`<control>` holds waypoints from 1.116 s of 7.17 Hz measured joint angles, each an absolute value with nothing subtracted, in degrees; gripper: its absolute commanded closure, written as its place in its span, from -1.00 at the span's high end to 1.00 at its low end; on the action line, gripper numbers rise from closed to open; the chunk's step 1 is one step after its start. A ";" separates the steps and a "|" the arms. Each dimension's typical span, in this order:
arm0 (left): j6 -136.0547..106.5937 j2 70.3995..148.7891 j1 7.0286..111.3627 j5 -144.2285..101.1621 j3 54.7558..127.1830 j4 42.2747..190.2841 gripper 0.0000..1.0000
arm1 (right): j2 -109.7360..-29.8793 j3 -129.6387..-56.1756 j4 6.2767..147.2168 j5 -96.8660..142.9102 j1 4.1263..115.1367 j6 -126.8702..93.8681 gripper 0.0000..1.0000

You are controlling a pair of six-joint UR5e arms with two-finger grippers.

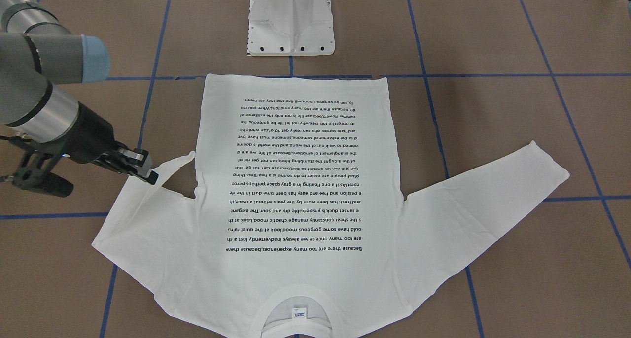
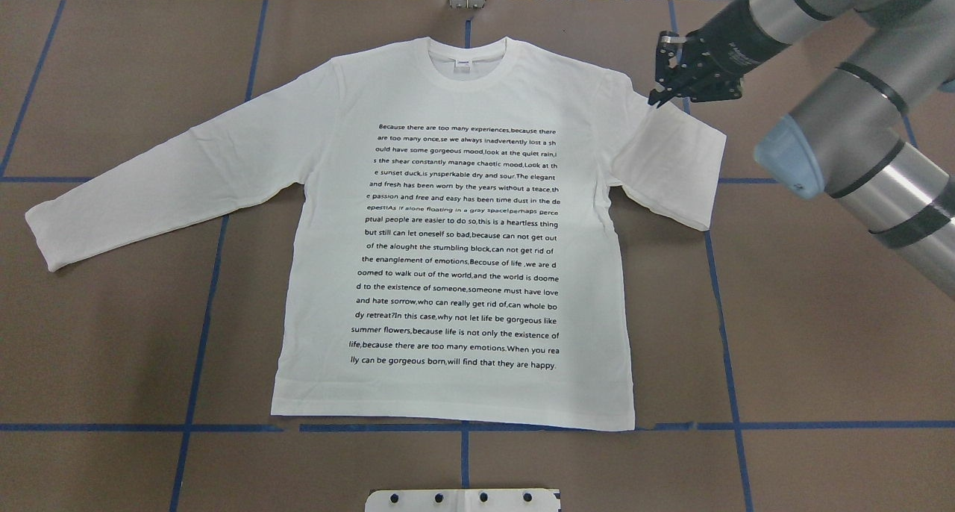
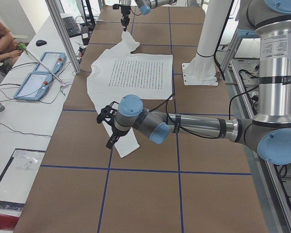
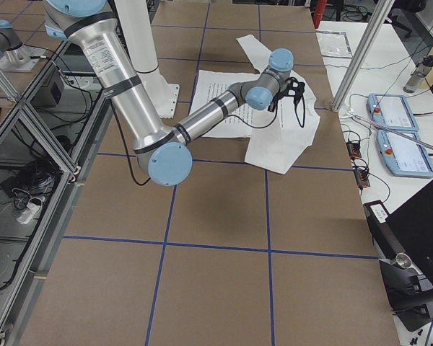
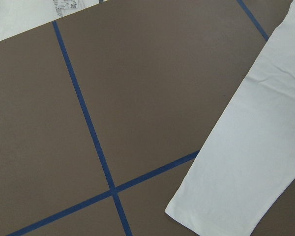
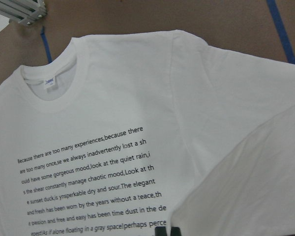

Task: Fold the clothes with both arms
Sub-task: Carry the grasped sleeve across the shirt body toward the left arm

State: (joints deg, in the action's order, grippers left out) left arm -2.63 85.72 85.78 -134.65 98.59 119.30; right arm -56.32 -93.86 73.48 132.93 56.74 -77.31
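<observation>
White on brown: lying flat and print-up as a shirt (image 2: 455,273) at the centre of the table (image 2: 112,348), collar pointing to the top of the overhead frame. Pinching one sleeve (image 2: 671,169) with the right gripper (image 2: 658,94) at upper right of that frame, fingers clamping the fabric's edge. Lying doubled back on itself, that sleeve, with part of it rising off the table to the gripper at the top of the left-side view. Stretching flat toward the left edge of the overhead frame as the other sleeve (image 2: 149,183), cuff (image 5: 187,216) resting on the table. Hanging near that cuff as the left gripper (image 3: 108,128), lower centre of the left-side view; showing too little to tell whether parted or closed. Crossing the table as blue tape lines (image 2: 201,273). Standing at top centre of the front view as a white pedestal (image 1: 291,22).
</observation>
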 measured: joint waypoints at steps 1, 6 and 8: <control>-2.63 85.55 85.74 -134.70 98.58 119.45 0.99 | -49.94 -92.16 75.57 128.78 53.22 -81.37 -1.00; -6.02 85.01 85.69 -134.84 98.62 119.60 0.99 | -29.45 -74.92 71.14 112.36 37.89 -87.27 -1.00; -8.06 85.15 85.61 -134.85 98.69 119.73 1.00 | -27.49 -70.92 66.87 109.68 34.91 -87.35 -1.00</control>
